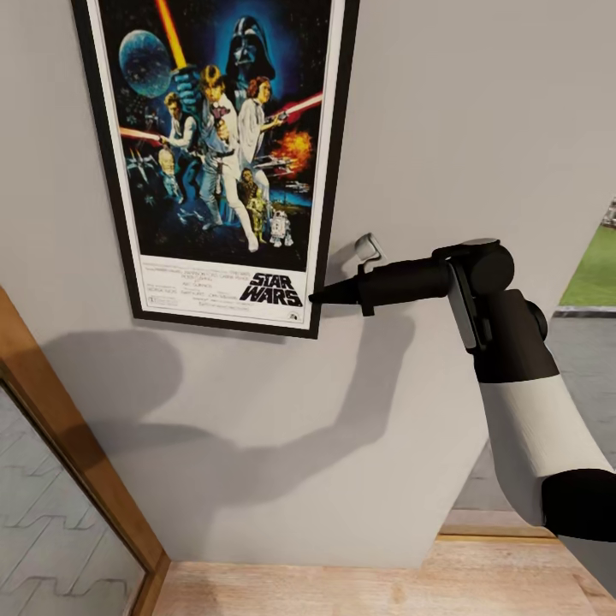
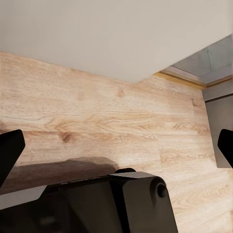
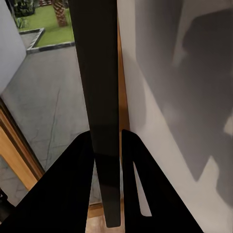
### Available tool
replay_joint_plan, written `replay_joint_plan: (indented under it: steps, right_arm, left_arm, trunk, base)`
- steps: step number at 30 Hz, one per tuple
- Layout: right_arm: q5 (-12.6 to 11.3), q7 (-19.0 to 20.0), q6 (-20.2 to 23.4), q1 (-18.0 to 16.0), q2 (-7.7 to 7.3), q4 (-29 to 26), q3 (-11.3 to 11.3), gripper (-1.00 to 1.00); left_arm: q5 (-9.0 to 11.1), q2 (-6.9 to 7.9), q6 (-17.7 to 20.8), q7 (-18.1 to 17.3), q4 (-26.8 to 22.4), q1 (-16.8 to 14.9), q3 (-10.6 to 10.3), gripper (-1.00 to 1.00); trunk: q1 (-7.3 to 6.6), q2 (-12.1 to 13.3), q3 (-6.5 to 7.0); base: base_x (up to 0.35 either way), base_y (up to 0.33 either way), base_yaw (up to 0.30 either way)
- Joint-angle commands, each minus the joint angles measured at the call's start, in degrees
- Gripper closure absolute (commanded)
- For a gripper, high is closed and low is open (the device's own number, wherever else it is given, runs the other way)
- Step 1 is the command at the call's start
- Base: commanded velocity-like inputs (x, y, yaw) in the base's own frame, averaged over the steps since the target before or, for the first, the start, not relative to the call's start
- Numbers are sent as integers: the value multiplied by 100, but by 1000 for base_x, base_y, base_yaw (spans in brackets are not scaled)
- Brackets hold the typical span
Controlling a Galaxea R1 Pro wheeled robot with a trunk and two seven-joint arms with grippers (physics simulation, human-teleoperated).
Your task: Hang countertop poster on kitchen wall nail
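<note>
Grey wall (image 1: 479,128); right tool (image 1: 318,298) pinching poster (image 1: 218,145) edge.

bare wall (image 1: 479,128) right of poster (image 1: 222,154)

Right arm enters head view from 4 o'clock, forearm up, wrist bent toward 9 o'clock; right claw (image 1: 318,298) clamped on poster (image 1: 224,145) edge. Left claw (image 2: 116,145) fingers spread.
</note>
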Motion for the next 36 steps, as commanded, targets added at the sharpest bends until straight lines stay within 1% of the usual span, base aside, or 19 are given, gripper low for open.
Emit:
replay_joint_plan:
  steps: [1,5,10,20,22,36]
  right_arm:
    - [6,21,61,-7,-3,-2,4,100]
    - [5,21,61,-6,-3,-2,4,100]
    - [7,21,61,-5,-4,-2,4,100]
    - [4,21,61,-5,-6,-19,4,100]
    - [-13,27,61,30,-12,-46,-53,100]
    - [-13,28,61,30,-12,-46,-53,100]
  left_arm:
    - [45,1,-26,-12,1,-4,-48,-100]
    - [45,1,-26,-14,1,-4,-48,-100]
    - [45,1,-26,-12,1,-4,-48,-100]
    - [45,1,-26,-12,1,-4,-48,-100]
    - [62,-22,-26,-12,1,-13,-39,-100]
    - [61,-23,-26,-12,1,-13,-39,-100]
  trunk:
    - [4,-13,-13]
    - [4,-13,-13]
    - [4,-13,-13]
    - [4,-13,-13]
    - [4,-13,-13]
    - [4,-13,-13]
  base:
    - [0,0,0]
    - [160,0,0]
    - [45,0,0]
    - [1,0,0]
    - [0,0,0]
    - [0,0,0]
